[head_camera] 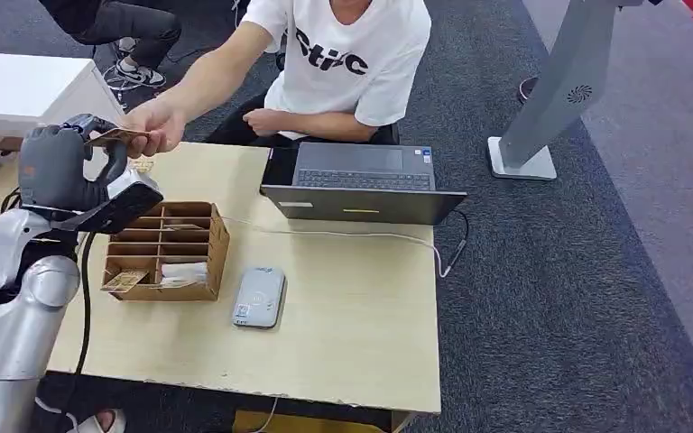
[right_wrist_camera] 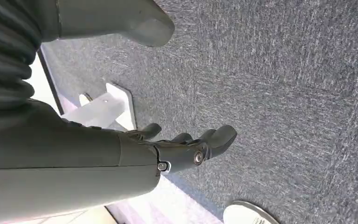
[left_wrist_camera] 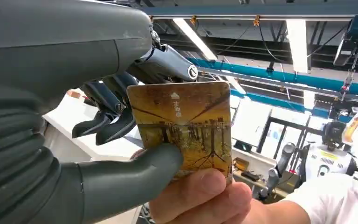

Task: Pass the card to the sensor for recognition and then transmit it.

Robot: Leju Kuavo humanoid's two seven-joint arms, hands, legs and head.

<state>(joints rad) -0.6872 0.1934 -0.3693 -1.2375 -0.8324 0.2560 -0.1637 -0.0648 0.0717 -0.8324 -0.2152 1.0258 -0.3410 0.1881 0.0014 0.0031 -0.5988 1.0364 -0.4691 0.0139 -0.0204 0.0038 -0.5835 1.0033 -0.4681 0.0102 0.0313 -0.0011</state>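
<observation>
Left hand [left_wrist_camera: 74, 154] raised past the worktop [head_camera: 361, 298] corner, thumb and fingers [left_wrist_camera: 107, 121] pinching the card [left_wrist_camera: 184, 128] | person's hand [head_camera: 155, 126] grips same card | right hand [right_wrist_camera: 121, 154] over carpet, fingers loosely apart, holding nothing

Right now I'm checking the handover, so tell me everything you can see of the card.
The card is a thin, flat rectangle with rounded corners, printed in yellow-brown tones with a small white mark and characters near one edge. It is raised above the table's far left corner. The left hand pinches it between thumb and fingers, while a person's hand holds another edge.
</observation>
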